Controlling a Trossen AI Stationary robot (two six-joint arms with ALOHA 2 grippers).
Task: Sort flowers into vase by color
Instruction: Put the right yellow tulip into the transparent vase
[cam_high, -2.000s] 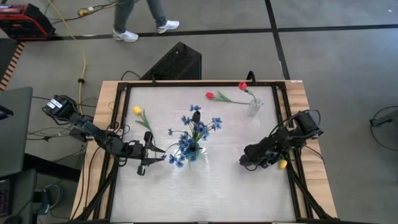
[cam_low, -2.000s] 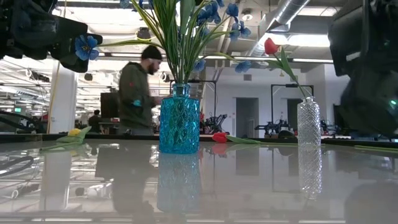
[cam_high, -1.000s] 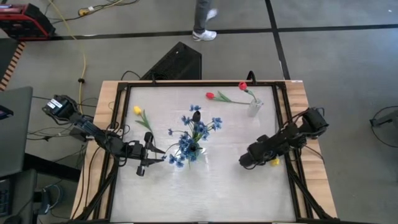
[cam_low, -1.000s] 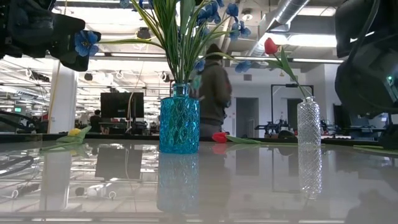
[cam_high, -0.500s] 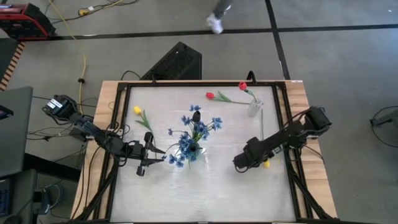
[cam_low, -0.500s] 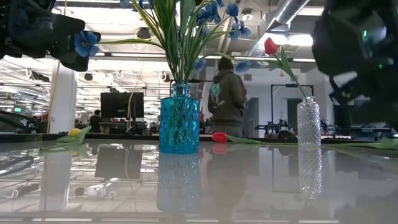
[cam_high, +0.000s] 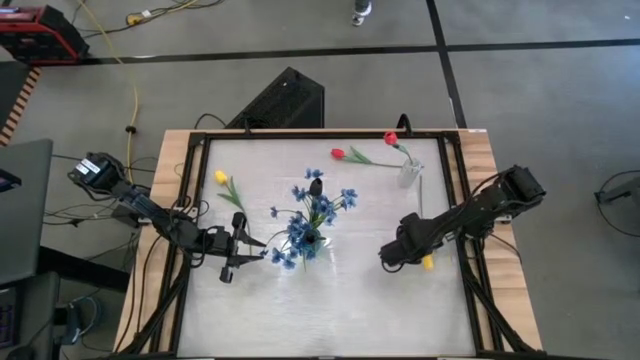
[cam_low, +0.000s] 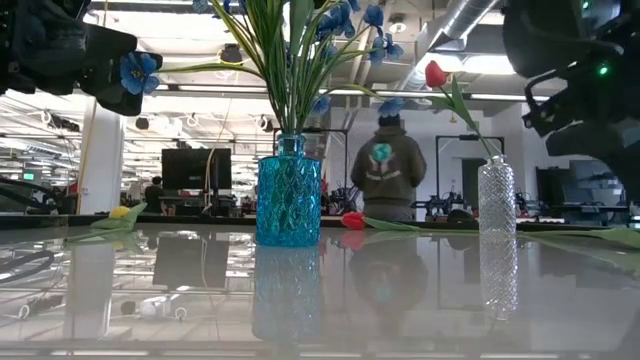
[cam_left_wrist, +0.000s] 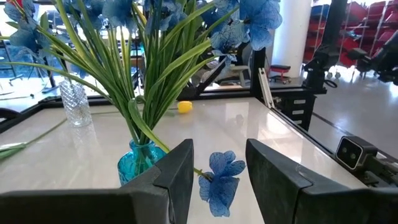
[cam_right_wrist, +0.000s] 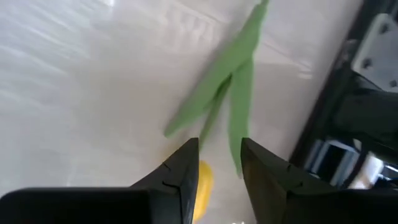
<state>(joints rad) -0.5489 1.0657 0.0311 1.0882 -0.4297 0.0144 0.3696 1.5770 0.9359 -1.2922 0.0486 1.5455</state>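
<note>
Right wrist view: yellow tulip between right end effector fingers

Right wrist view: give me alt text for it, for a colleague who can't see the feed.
The right claw hangs just above a yellow tulip lying on the pale table, its two dark fingers straddling the flower where the yellow head meets the green stem. The tulip's long green leaves point back towards the claw, roughly alongside the table's dark edge frame.
</note>
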